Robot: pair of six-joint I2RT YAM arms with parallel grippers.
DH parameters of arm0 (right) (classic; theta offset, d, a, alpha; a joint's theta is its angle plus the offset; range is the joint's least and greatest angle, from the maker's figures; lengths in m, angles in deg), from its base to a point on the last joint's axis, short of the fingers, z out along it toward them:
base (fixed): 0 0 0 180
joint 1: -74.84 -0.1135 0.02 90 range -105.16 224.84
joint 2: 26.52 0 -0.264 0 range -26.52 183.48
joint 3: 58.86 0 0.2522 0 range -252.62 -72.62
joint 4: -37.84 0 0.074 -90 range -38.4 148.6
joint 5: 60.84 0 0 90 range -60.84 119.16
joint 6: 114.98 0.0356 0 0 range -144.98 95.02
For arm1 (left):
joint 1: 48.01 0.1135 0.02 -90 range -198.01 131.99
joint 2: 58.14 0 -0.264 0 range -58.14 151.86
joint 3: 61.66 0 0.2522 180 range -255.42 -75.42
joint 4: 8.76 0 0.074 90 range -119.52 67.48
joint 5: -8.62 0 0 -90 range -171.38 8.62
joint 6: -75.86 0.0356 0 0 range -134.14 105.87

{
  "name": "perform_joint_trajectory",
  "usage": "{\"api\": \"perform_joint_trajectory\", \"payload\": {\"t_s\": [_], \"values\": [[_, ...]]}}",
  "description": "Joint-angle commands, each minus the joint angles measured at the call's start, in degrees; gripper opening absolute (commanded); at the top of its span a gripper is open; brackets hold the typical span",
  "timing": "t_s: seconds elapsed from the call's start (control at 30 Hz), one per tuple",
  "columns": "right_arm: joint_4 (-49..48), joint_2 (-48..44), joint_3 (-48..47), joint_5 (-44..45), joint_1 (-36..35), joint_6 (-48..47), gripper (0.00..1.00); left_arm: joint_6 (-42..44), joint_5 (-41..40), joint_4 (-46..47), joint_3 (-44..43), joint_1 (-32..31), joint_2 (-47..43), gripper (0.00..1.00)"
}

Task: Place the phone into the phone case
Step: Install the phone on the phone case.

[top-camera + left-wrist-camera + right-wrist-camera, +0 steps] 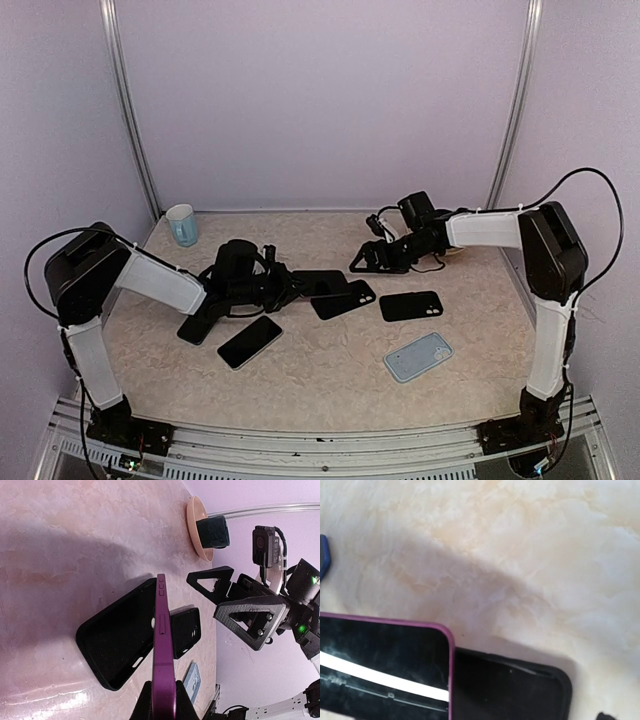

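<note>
My left gripper (pixel 163 699) is shut on a purple-edged phone (pixel 162 645), held edge-on, its far end over an empty black case (pixel 115 640) lying open side up. In the top view the left gripper (pixel 283 288) holds the phone (pixel 320 281) just left of that case (pixel 345 300). The right wrist view shows the phone's screen (pixel 380 670) overlapping the case (pixel 515 690); its own fingers are not visible there. My right gripper (pixel 372 258) hovers behind the case, its triangular fingers (pixel 250 617) spread apart and empty.
A second black case (pixel 411 305) and a light blue case (pixel 418 357) lie to the right. A black phone (pixel 250 342) lies at front left. A light blue mug (pixel 182 225) stands at back left. A tan dish (pixel 199 530) holding a dark object sits at back right.
</note>
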Motion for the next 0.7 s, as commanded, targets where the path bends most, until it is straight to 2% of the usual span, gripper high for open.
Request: {"api": "perform_joint_trajectory", "payload": {"t_s": [0.0,0.67], "values": [[0.15,2.58,0.24,1.16,-0.37,1.00,1.00,-0.11,0.41,0.84,-4.00,-0.49,0.81,0.00],[-1.77,4.43,2.44,0.65,-3.48,1.90,1.00,-3.26,1.25,-3.16,-9.52,-2.18,5.76,0.00]]}}
